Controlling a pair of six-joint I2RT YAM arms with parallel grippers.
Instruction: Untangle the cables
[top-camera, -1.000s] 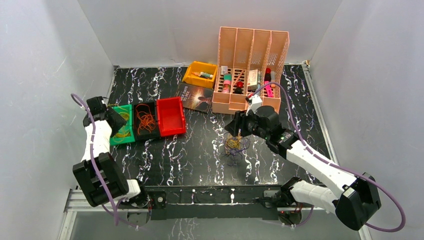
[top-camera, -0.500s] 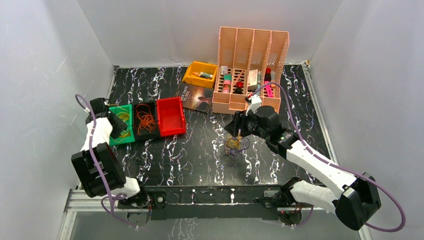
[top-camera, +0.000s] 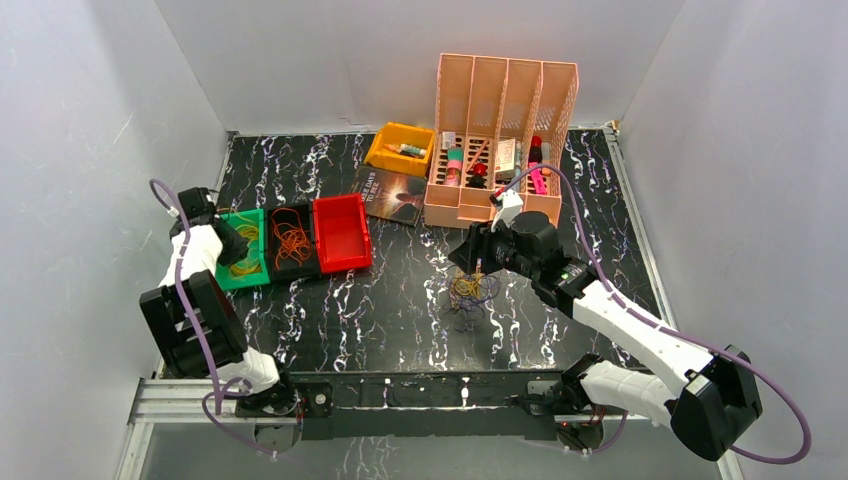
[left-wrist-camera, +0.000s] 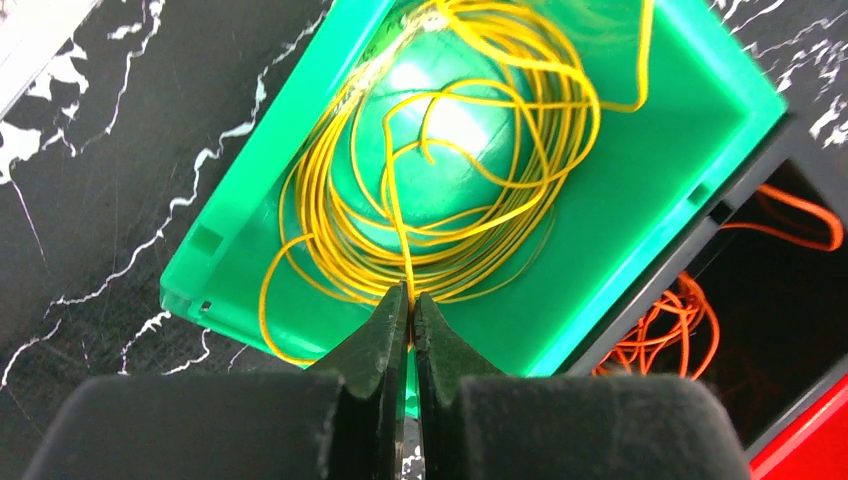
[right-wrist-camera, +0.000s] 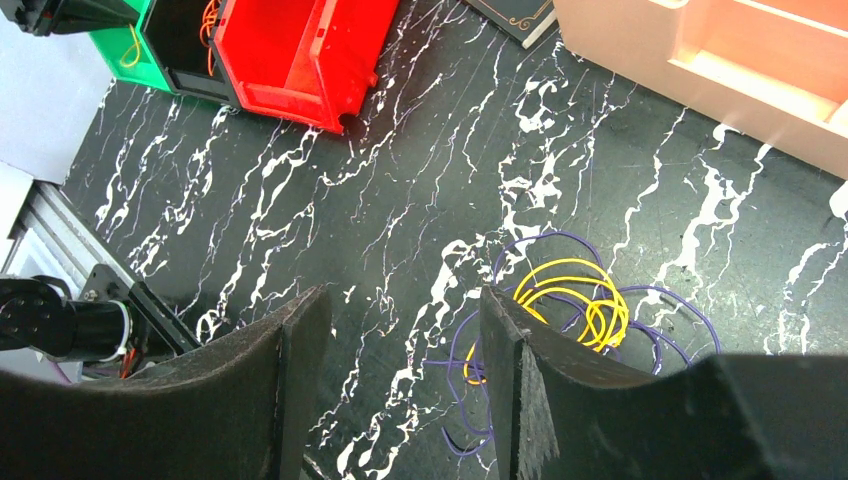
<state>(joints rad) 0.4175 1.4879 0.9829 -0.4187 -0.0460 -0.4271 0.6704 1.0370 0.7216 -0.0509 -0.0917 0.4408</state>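
Just now the left tool (left-wrist-camera: 410, 295) shut, yellow cable (left-wrist-camera: 572, 110) binned just ahead in the bin (left-wrist-camera: 640, 190): likely one sorted. Right tool (right-wrist-camera: 405, 310) stayed wide above the tangle (right-wrist-camera: 590, 315).

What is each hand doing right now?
Left hand: closed, apparently pinching a strand of the yellow cable in the green bin.
Right hand: open, holding nothing, above the tangled cables.

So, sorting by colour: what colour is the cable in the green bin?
The cable is yellow; left wrist view shows best.
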